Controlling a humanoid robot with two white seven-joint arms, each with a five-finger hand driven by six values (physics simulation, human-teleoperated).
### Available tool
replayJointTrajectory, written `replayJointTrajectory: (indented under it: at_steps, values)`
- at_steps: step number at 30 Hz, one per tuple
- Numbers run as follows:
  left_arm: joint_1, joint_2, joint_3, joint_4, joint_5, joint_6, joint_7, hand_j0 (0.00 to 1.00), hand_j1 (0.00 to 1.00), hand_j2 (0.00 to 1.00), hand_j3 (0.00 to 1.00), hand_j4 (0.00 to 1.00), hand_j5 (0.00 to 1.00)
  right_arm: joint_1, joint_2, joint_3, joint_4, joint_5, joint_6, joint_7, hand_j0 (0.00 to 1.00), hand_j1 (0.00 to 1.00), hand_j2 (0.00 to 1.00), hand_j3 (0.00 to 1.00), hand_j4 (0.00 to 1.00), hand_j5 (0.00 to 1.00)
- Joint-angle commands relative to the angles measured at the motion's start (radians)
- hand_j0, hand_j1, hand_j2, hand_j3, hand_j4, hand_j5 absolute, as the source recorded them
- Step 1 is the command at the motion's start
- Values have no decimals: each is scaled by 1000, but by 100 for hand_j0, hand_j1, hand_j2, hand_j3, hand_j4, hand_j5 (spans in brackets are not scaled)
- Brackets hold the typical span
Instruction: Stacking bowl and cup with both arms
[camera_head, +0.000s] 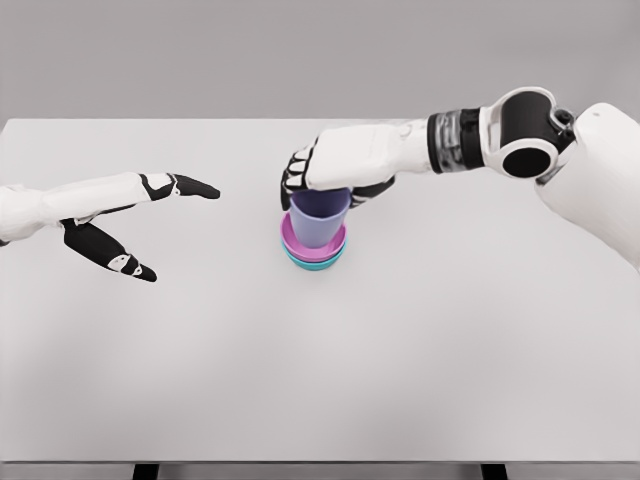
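Observation:
A lavender cup (319, 222) stands upright inside a pink bowl (338, 243), which is nested in a teal bowl (315, 263) near the table's middle. My right hand (325, 172) reaches in from the right and wraps the cup's rim from above, fingers curled around its upper part. My left hand (150, 222) hovers over the table at the left, well apart from the stack, fingers stretched out and thumb spread downward, holding nothing.
The white table (320, 380) carries only the stack. Its front edge runs along the bottom of the view, with two dark legs showing beneath.

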Motion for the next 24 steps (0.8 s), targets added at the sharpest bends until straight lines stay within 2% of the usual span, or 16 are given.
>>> replayJointTrajectory:
  at_steps: [1,7,8,9,16,17,19,20,21,24]
  values:
    - [0,1,1,-1,8,3,0,100,100,100,100,100,100,0,19,21,23,-5,3,0,54,54,54,54,54,54]
    - [0,1,1,-1,10,3,0,100,100,100,100,100,100,0,25,26,29,-5,3,0,55,55,55,55,55,55]
    - [0,1,1,-1,10,3,0,100,100,100,100,100,100,-2,25,26,30,-4,3,0,68,68,68,68,68,68]
    - [0,1,1,-1,10,3,0,100,100,100,100,100,100,-2,25,26,29,4,3,0,100,100,100,100,100,100]
    - [0,1,1,-1,8,3,0,100,100,100,100,100,100,-8,-1,11,4,9,3,0,100,100,100,100,100,100]
    - [0,1,1,-1,8,3,0,100,100,100,100,100,100,-12,-29,-1,-9,9,3,0,100,100,100,100,100,100]
    - [0,1,1,-1,8,3,0,100,100,100,100,100,100,-8,-87,-98,-46,-3,3,0,100,100,100,100,100,100]
    - [0,1,1,-1,8,3,0,100,100,100,100,100,100,5,-147,-185,-72,-20,3,0,100,100,100,100,100,100]
    - [0,1,1,-1,8,3,0,100,100,100,100,100,100,34,-222,-236,-71,-23,3,0,100,100,100,100,100,100]
    - [0,1,1,-1,8,3,0,100,100,100,100,100,100,159,-406,-252,-48,-25,3,0,100,100,100,100,100,100]
